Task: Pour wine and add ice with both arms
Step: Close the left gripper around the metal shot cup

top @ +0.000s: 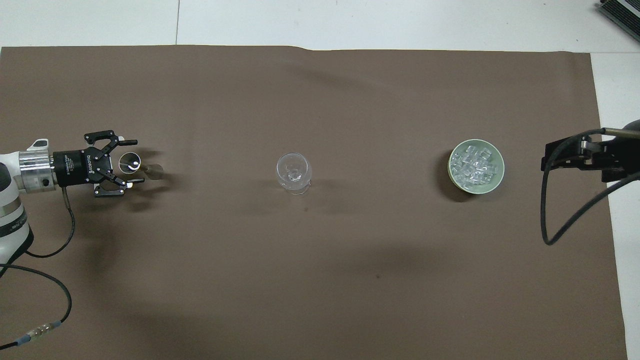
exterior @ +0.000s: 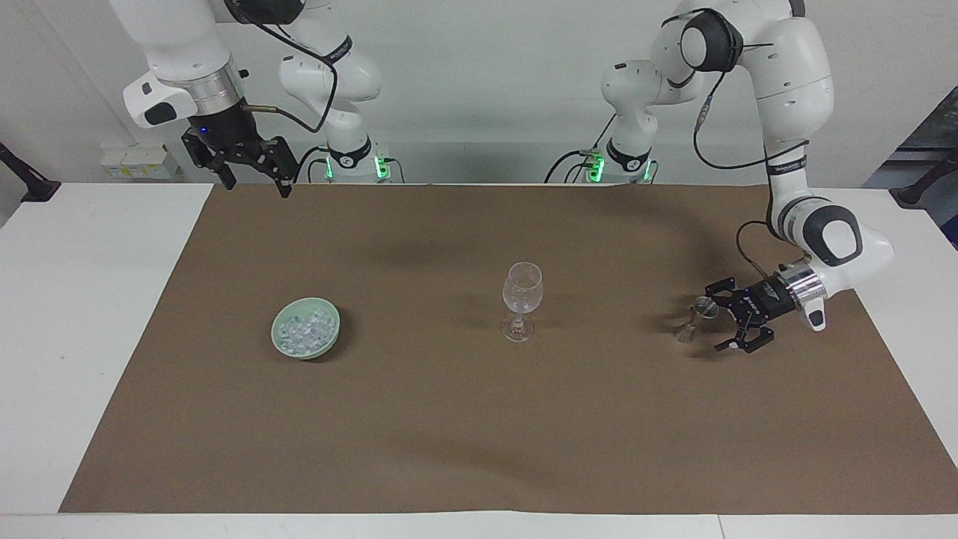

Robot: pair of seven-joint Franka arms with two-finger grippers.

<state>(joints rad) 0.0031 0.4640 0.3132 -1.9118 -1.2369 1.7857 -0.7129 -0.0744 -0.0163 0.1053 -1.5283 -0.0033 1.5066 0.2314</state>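
The left gripper lay open around a small metal cup; wine glass stood mid-table, bowl of ice farther along.

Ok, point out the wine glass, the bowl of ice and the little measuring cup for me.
wine glass (exterior: 522, 287), facing view, on its bowl.
bowl of ice (top: 495, 156), overhead view, on its green rim.
measuring cup (top: 130, 162), overhead view, on its open top.
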